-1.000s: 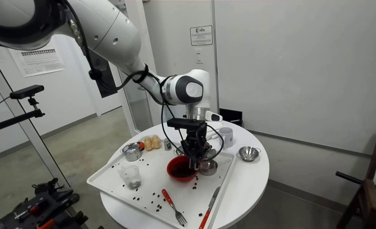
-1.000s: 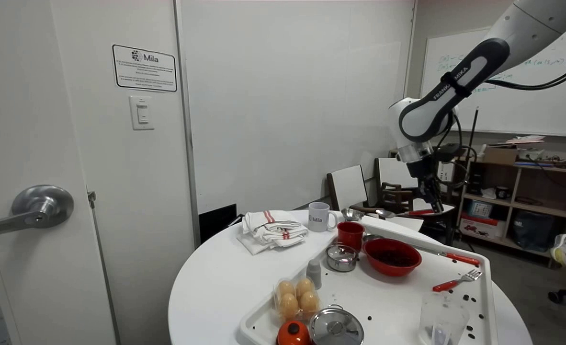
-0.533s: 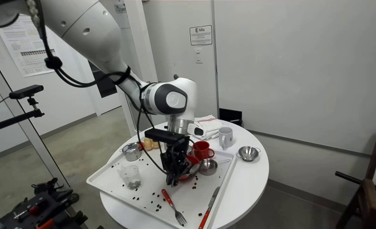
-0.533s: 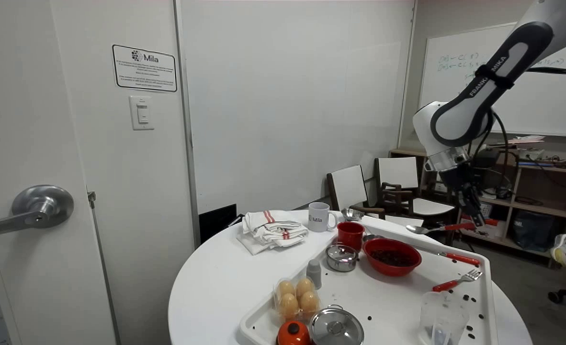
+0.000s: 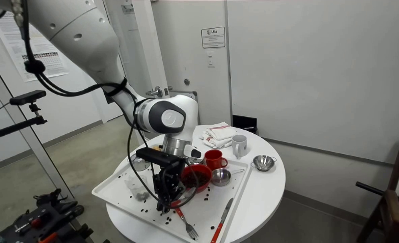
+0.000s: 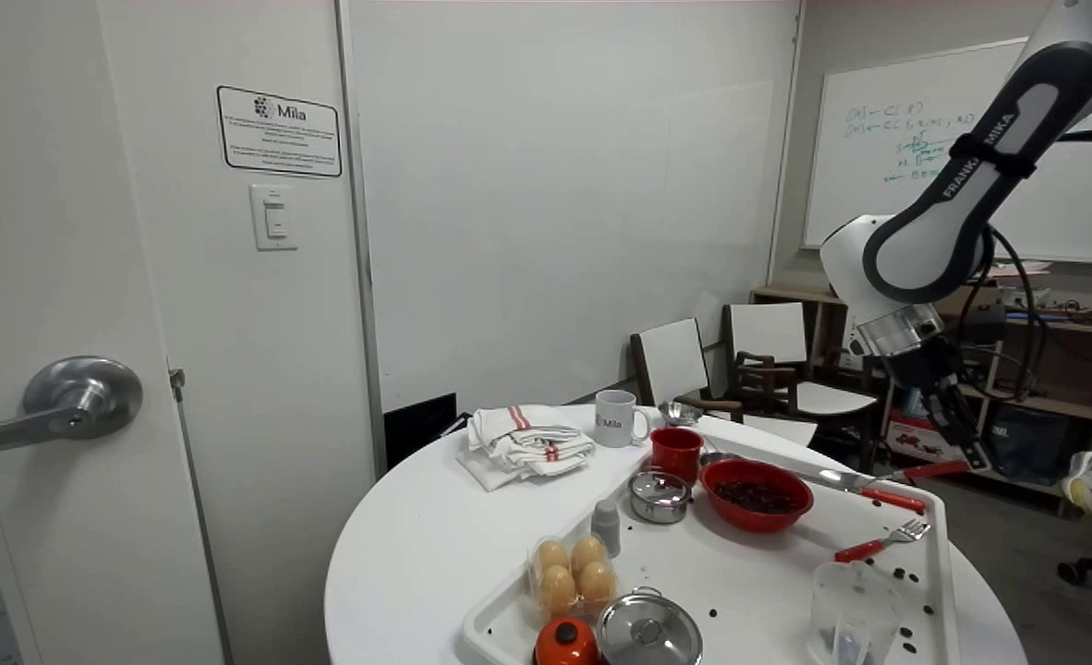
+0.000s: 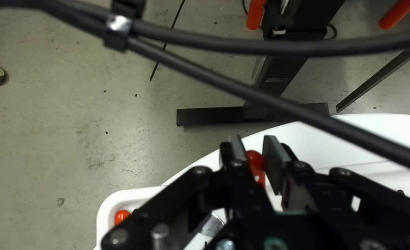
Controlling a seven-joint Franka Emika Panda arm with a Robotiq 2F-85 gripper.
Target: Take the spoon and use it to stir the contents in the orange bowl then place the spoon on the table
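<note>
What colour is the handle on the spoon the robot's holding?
Red. The spoon's handle shows best in an exterior view.

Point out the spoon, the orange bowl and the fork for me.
Spoon (image 7: 256, 164): wrist view, on its red handle.
Orange bowl (image 6: 756, 522): in an exterior view, on its outer wall.
Fork (image 6: 860, 551): in an exterior view, on its red handle.

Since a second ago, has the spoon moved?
Yes: in an exterior view, the spoon has shifted right and lower in the picture, away from the red bowl.

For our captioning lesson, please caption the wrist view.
Fingers grip the spoon's red handle, the white table and tray below.
</note>
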